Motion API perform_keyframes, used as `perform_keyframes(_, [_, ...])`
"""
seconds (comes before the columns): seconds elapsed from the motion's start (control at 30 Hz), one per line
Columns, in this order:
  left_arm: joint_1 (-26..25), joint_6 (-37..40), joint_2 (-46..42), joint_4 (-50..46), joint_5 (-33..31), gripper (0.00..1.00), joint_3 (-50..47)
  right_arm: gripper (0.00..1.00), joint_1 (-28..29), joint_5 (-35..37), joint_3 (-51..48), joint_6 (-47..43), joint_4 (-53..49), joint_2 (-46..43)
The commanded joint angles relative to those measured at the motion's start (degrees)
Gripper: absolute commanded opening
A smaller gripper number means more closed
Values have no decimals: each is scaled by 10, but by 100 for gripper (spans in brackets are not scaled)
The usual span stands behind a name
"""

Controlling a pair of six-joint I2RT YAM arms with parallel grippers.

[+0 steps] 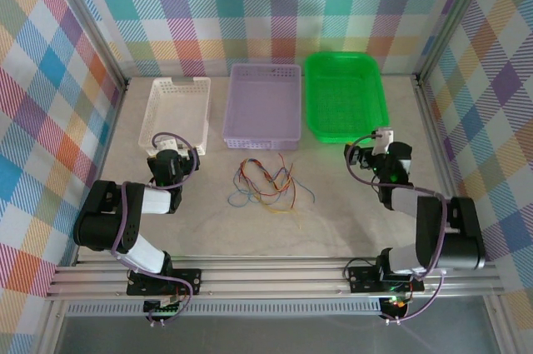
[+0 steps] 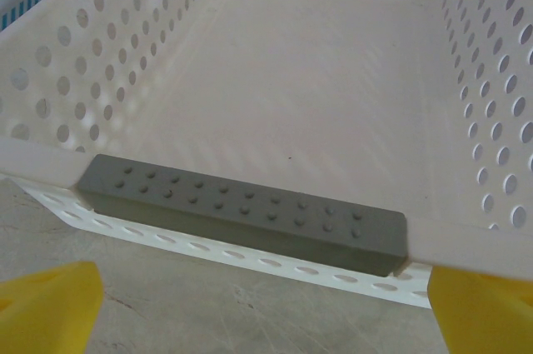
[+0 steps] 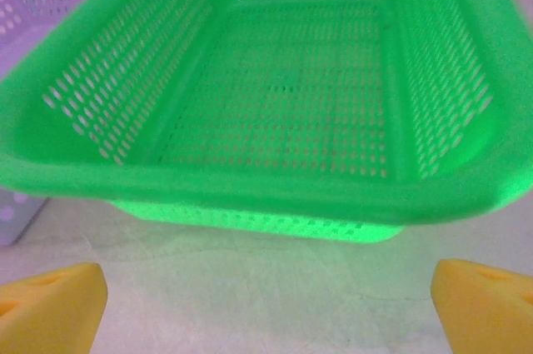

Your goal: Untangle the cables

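The cables [image 1: 266,181] lie knotted in the middle of the table [image 1: 350,221], just before the purple basket [image 1: 262,104]. The tangle's long axis runs side to side, with loose ends trailing toward the near edge. The left gripper [image 2: 266,308] faces the white basket [image 2: 291,96] and the right gripper [image 3: 266,300] faces the green basket [image 3: 250,187]. Both jaws are spread wide and empty.

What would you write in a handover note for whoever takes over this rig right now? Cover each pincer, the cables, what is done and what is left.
Left pincer: open, holding nothing, facing the white basket.
Right pincer: open, holding nothing, facing the green basket.
Cables: one tangled heap on the table, in front of the purple basket, between the two arms.
Done: nothing yet; the heap is untouched.
Left: separate every cable.
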Motion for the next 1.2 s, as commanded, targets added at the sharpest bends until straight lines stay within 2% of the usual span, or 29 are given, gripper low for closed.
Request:
perform_keyframes(0.0, [-3,4,-1,19,4,100,2,100,6,5,7,4,-62,-67])
perform_keyframes(0.17, [-3,4,0,20,4,100,1,100,27,-21,18,44,-151,-147])
perform_keyframes(0.27, [-3,3,-2,23,4,100,-1,100,28,-76,34,163,-184,-187])
perform_keyframes(0.33, [-3,-4,-13,20,-11,100,-6,100,28,-140,61,247,-226,-195])
perform_keyframes(0.4, [1,-5,-25,34,-4,100,-17,100,28,-170,84,308,-251,-186])
perform_keyframes(0.53, [-9,6,-44,48,-6,100,-33,100,32,-263,92,344,-234,-177])
perform_keyframes(0.57, [-17,4,-68,8,-35,100,-25,100,34,-272,91,344,-233,-175])
perform_keyframes(0.67, [-16,7,-112,-59,-32,100,-3,100,38,-291,110,327,-282,-160])
perform_keyframes(0.77, [-22,-12,-161,-108,-38,100,-7,100,39,-318,118,337,-284,-155])
perform_keyframes(0.83, [-31,-39,-203,-136,-65,100,-14,100,39,-301,93,373,-236,-168])
perform_keyframes(0.9, [-35,-53,-254,-171,-58,100,-18,100,39,-256,54,438,-181,-195])
perform_keyframes(0.93, [-38,-61,-276,-193,-60,100,-17,100,39,-233,40,472,-188,-210])
perform_keyframes(1.0, [-45,-86,-327,-231,-73,100,-17,100,38,-182,41,508,-279,-248])
perform_keyframes(1.07, [-46,-133,-381,-270,-66,100,-14,100,38,-209,52,437,-288,-253])
perform_keyframes(1.13, [-47,-152,-436,-317,-38,100,-7,100,46,-200,88,385,-363,-242])
perform_keyframes(1.17, [-49,-177,-459,-352,-46,100,5,100,52,-201,102,365,-389,-236])
